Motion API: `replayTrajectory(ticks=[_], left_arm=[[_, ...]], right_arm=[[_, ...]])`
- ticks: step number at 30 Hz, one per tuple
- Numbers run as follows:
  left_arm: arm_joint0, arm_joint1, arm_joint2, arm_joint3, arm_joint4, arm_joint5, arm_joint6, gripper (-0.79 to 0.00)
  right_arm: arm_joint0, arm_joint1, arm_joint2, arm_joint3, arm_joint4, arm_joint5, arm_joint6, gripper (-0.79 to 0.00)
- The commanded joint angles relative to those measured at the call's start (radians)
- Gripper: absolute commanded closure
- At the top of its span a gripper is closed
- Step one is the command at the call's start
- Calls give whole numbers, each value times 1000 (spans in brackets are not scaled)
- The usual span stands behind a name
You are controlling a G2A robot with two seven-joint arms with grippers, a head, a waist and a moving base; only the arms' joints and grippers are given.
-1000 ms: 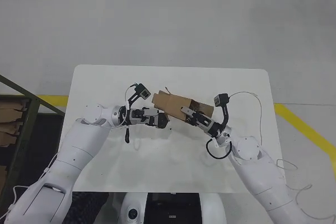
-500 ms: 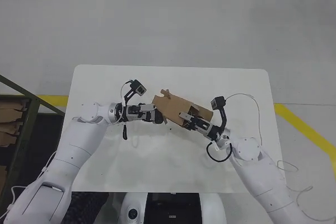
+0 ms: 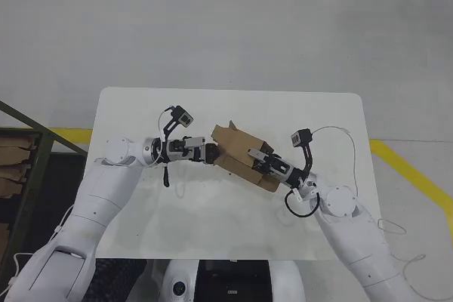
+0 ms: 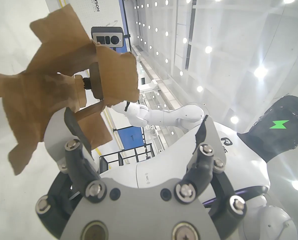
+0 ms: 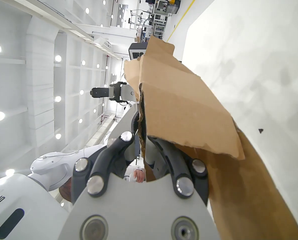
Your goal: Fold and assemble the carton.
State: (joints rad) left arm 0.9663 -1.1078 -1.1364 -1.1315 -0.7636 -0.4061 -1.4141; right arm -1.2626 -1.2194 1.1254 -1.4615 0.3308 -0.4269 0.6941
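Observation:
The brown carton [image 3: 238, 143] hangs above the middle of the white table [image 3: 211, 219], partly opened, with loose flaps at both ends. My right gripper [image 3: 258, 161] is at its right end. In the right wrist view that gripper [image 5: 142, 141] is shut on the edge of a carton [image 5: 184, 106] wall. My left gripper [image 3: 210, 153] is at the carton's left end. In the left wrist view the left gripper [image 4: 139, 131] stands open, fingers wide apart. One finger [image 4: 76, 131] lies against a flap of the carton [image 4: 39, 88].
A rack holding flat cardboard [image 3: 7, 158] stands off the table's left side. A thin cable [image 3: 340, 132] loops over the table behind the right arm. Bare table surface lies in front of the carton and behind it.
The carton has turned, and its right end has swung toward the table's front along with the right gripper. The left gripper has shifted slightly back and left.

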Motion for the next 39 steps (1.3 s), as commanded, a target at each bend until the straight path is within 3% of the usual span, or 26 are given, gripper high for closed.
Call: replayTrajectory(ticks=[1,13,39], left_arm=[[-1,0,-6,12,1,-6,6,-785],[-18,5,-58,59,-20,-18,37,-785],[8,-17,10,-17,-41,45,-19,-785]], right_arm=[[-3,3,12,-6,2,-6,10,0],[-40,17,57,-55,15,-35,75,0],[-53,18,33,-82,32,-44,83,0]])
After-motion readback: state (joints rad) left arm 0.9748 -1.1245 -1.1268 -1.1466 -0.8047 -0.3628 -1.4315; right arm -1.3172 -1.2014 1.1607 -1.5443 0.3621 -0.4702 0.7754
